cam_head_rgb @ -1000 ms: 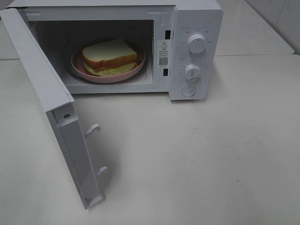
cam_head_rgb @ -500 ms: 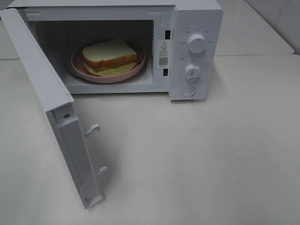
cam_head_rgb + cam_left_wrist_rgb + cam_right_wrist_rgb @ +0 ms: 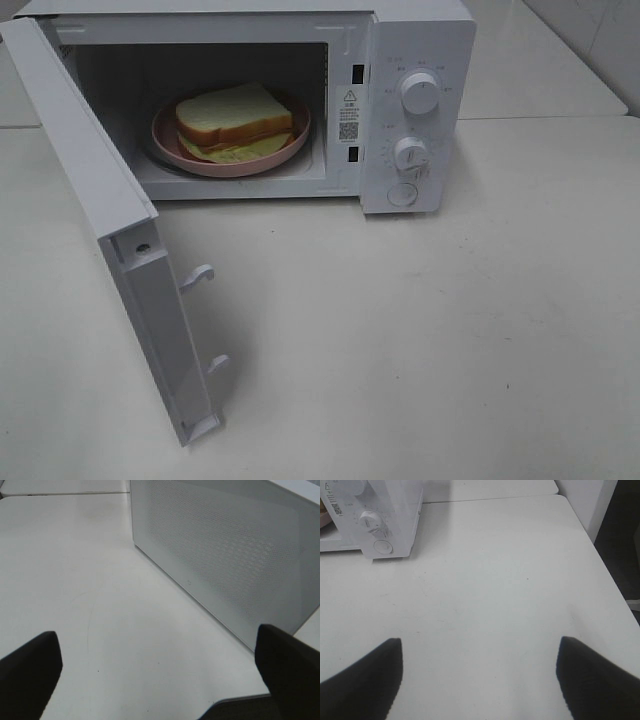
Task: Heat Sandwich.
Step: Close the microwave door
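high view: the microwave [image 3: 420, 40] stands on the tabletop [image 3: 450, 330] with its door [image 3: 90, 170] swung wide open. the sandwich [image 3: 235, 117] lies on a pink plate [image 3: 230, 167] inside the cavity. two knobs [image 3: 420, 92] sit on the panel beside it. no arm shows here.

left wrist view: the left fingers [image 3: 30, 672] stand wide apart with nothing between them, above bare tabletop, near the door's meshed face.

right wrist view: the right fingers [image 3: 365, 680] are apart too, holding nothing, over tabletop well away from the microwave's panel.
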`<action>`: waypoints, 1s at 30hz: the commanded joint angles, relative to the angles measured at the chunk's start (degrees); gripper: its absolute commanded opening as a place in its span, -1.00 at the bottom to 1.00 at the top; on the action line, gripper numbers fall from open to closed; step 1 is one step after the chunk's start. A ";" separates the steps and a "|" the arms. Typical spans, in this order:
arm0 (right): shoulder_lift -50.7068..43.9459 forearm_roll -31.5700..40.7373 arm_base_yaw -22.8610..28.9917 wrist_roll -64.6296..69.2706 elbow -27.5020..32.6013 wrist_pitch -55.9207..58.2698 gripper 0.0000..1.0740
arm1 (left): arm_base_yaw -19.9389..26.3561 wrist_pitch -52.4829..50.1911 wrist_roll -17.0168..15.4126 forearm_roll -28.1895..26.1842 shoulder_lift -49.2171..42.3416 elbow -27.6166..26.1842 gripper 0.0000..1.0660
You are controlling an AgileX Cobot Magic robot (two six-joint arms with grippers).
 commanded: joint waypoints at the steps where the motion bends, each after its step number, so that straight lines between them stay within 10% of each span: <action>1: -1.55 -0.11 -0.23 0.06 0.17 -0.34 0.42 | 0.29 -0.40 0.11 -0.63 -0.74 0.06 0.83; 30: -1.55 -0.11 -0.23 0.06 0.17 -0.34 0.42 | 0.29 -0.40 0.11 -0.63 -0.74 0.06 0.83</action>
